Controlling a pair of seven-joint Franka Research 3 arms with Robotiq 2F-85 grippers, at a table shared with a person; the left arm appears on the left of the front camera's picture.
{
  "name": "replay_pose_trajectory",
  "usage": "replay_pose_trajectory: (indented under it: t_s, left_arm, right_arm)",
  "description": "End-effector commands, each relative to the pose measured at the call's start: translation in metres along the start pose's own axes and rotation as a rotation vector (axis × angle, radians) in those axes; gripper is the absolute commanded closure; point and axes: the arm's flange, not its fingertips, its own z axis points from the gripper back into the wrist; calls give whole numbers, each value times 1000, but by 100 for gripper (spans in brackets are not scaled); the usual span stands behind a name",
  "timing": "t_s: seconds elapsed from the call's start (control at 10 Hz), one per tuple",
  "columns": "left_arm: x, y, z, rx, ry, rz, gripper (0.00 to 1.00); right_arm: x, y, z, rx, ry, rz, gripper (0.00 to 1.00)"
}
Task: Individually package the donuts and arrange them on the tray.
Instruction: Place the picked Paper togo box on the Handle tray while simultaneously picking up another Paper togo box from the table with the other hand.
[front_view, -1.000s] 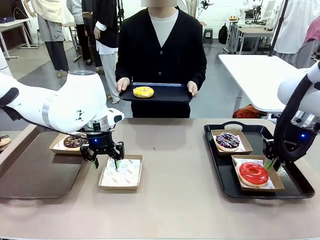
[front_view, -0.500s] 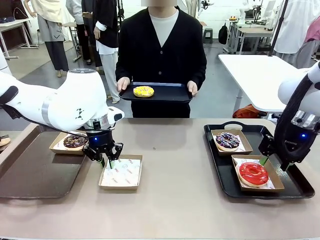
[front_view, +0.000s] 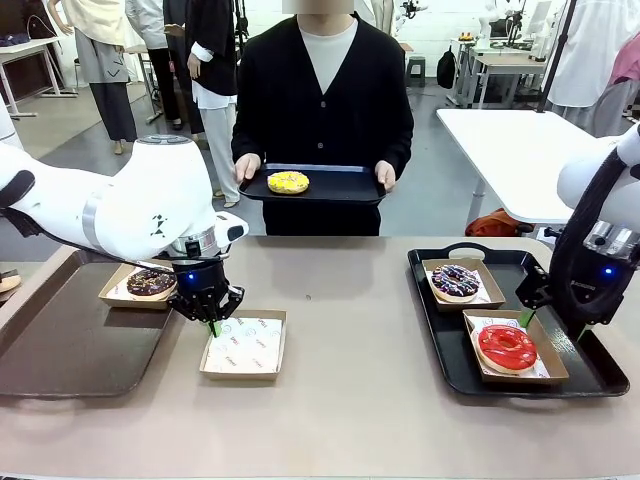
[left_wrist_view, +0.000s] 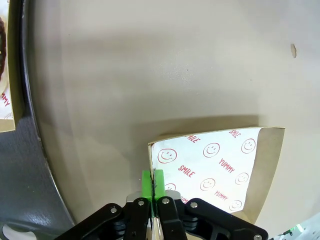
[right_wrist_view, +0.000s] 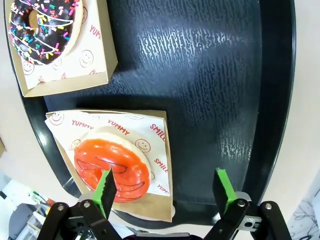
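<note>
Two donuts boxed on right tray (front_view: 590, 375); left end effector (front_view: 212, 325) clamped on empty box (front_view: 244, 345) rim, likely to reposition it; right end effector (front_view: 545, 322) hung released over red donut (front_view: 507, 346).

Right tool (right_wrist_view: 164, 189) gapes over black tray (right_wrist_view: 210, 75); boxed red donut (right_wrist_view: 112, 166) and sprinkled donut (right_wrist_view: 44, 27) sit there.

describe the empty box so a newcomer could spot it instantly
Start at the brown tray on the table's left side; just right of it, on the bare tabletop, lies the empty box. Unlike its neighbours it holds no donut, and the left gripper pinches its edge.
</note>
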Motion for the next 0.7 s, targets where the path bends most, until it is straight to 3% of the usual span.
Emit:
replay_pose_trajectory:
  t_s: [0.0, 0.4, 0.6]
  left_arm:
    - [0, -1, 5, 10, 12, 38, 100]
    - [8, -12, 66, -5, 65, 11, 100]
    - [22, -25, 99, -21, 75, -17, 100]
  right_arm:
    - [-1, -5, 5, 41, -12, 20, 0]
    - [-39, -49, 79, 346, -105, 39, 0]
    - [-49, -95, 121, 597, -179, 8, 0]
